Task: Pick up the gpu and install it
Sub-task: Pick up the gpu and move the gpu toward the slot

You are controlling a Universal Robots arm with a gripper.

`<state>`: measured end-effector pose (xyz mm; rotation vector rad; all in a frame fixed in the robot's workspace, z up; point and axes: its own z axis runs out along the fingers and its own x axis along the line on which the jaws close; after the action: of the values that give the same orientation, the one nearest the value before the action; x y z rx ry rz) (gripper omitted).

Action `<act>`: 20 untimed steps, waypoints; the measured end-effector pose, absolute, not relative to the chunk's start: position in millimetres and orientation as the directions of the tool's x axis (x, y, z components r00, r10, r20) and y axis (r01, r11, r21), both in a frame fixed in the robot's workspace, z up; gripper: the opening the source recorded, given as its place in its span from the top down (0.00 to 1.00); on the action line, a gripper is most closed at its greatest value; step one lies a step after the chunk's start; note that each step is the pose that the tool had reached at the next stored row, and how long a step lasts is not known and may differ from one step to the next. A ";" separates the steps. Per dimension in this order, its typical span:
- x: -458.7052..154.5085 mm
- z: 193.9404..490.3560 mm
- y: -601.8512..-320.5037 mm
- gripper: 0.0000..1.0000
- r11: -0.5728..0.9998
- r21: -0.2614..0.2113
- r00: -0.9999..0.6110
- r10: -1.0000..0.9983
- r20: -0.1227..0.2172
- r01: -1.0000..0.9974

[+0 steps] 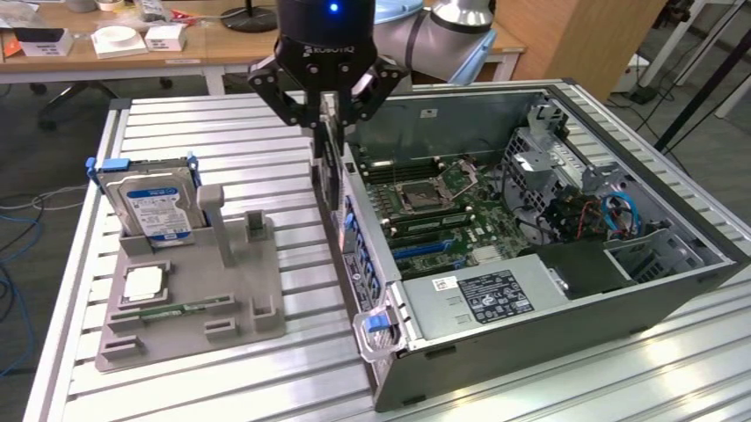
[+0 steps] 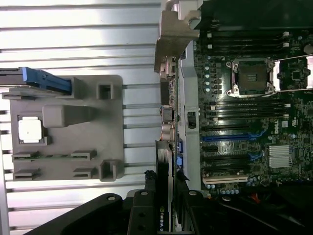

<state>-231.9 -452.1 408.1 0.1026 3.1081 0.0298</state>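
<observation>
My gripper (image 1: 329, 119) is shut on the gpu (image 1: 333, 163), a thin dark card that hangs on edge from the fingers. It hovers over the rear wall of the open computer case (image 1: 657, 167), at the side nearest the grey holder. In the wrist view the gpu (image 2: 164, 156) runs edge-on out from between my gripper (image 2: 166, 178), with a green logo on its dark face. The card lies alongside the case's rear panel, just outside the motherboard (image 2: 244, 112). The blue-tipped expansion slots (image 2: 230, 138) sit a short way inward from the card.
A grey holder (image 1: 235, 290) on the slatted metal table (image 1: 211, 132) carries an upright hard drive (image 1: 147, 207), a processor chip (image 1: 143, 283) and a green memory stick (image 1: 182, 309). The case's cable-filled drive cage (image 1: 575, 193) is at the exterior view's right. Desks stand behind.
</observation>
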 end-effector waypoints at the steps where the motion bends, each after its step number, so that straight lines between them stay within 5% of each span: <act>1: -231.5 408.1 -452.1 0.74 0.998 0.020 -0.997 0.066 -0.031 0.066; 20: -223.9 408.1 -452.1 0.74 0.998 0.020 -0.997 0.066 -0.031 0.066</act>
<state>-223.9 -452.1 408.1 0.1027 3.1082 0.0298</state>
